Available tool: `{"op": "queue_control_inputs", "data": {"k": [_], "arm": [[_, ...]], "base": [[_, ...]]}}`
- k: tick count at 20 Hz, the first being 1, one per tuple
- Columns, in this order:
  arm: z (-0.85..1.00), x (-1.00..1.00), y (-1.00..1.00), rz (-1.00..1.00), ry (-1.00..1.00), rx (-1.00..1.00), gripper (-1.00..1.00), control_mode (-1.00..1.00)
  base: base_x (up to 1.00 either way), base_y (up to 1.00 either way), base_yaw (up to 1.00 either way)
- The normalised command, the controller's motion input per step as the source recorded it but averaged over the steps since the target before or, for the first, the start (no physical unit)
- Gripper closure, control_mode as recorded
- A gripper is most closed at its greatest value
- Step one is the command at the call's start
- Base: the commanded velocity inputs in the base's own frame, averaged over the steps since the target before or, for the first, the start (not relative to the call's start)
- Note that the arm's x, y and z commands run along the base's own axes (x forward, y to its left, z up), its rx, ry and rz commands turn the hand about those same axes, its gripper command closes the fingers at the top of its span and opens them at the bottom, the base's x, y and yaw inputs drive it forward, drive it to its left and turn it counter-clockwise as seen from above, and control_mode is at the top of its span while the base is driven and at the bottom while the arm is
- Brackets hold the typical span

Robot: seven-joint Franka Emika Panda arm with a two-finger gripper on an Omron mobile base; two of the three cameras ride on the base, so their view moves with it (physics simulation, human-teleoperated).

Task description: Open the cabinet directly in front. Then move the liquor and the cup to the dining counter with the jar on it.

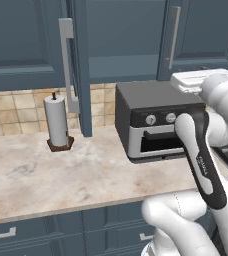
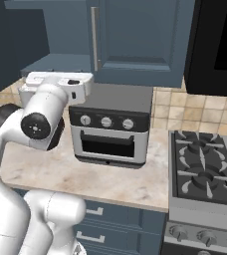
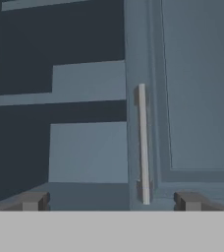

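Note:
The dark blue-grey upper cabinet (image 1: pixel 126 35) faces me. Its left door (image 1: pixel 81 70) is swung out edge-on, its silver bar handle (image 1: pixel 66 65) towards me. The right door (image 3: pixel 197 98) is shut, and its handle (image 3: pixel 143 142) stands upright just ahead of my gripper (image 3: pixel 111 203). The gripper is open and holds nothing, its fingertips (image 3: pixel 33 202) wide apart. Behind the open door I see shelves (image 3: pixel 84 81) in shadow. My hand (image 2: pixel 60 82) hovers level with the cabinet's bottom edge. The liquor, the cup, the dining counter and the jar are out of view.
A grey toaster oven (image 1: pixel 156 120) sits on the beige counter (image 1: pixel 61 170) under the cabinet, close below my hand. A paper towel roll (image 1: pixel 56 122) stands at the back left. A gas stove (image 2: pixel 205 164) lies to the right, under a black appliance (image 2: pixel 220 40).

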Motion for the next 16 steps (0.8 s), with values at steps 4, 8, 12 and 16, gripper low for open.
{"op": "queue_control_inputs", "data": {"k": [4, 8, 12, 16], "arm": [[0.02, 0.13, -0.50, 0.00, 0.00, 0.04, -1.00, -1.00], [0.00, 0.45, -0.06, 0.00, 0.04, 0.00, -1.00, -1.00], [0.00, 0.70, 0.00, 0.00, 0.05, 0.00, -1.00, -1.00], [0.00, 0.74, 0.00, -0.02, 0.05, 0.00, -1.00, -1.00]], "base": [[0.00, 0.00, 0.00], [0.00, 0.00, 0.00], [0.00, 0.00, 0.00], [0.00, 0.00, 0.00]]}}
